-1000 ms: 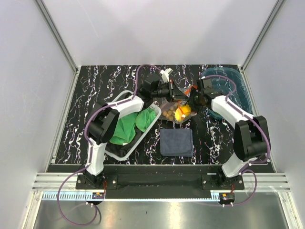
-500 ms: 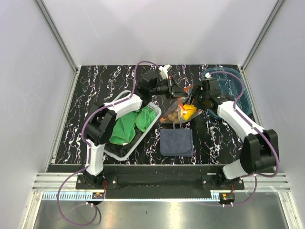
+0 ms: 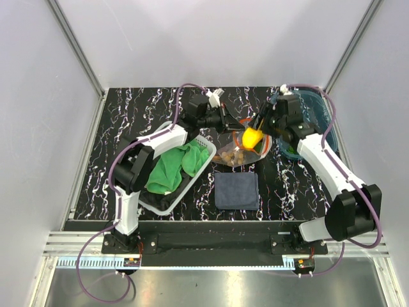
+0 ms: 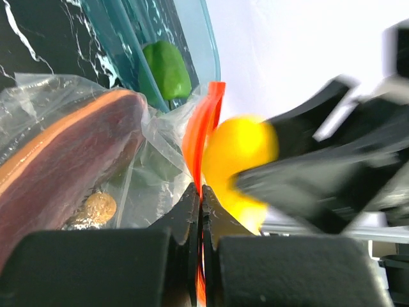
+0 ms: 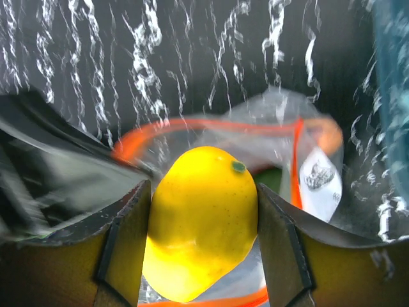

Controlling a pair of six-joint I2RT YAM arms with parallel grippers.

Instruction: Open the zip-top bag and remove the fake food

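Your right gripper clamps the lemon at the zip-top bag mouth; your left gripper pinches its zip strip, blue tray rightward.

Yellow lemon, orange-red zip strip, green piece in blue tray, black white-veined table, perhaps golden-brown ball.

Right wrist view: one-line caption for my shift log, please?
Right gripper grips the yellow lemon in front of the open bag, whose orange zip strip loops behind it.
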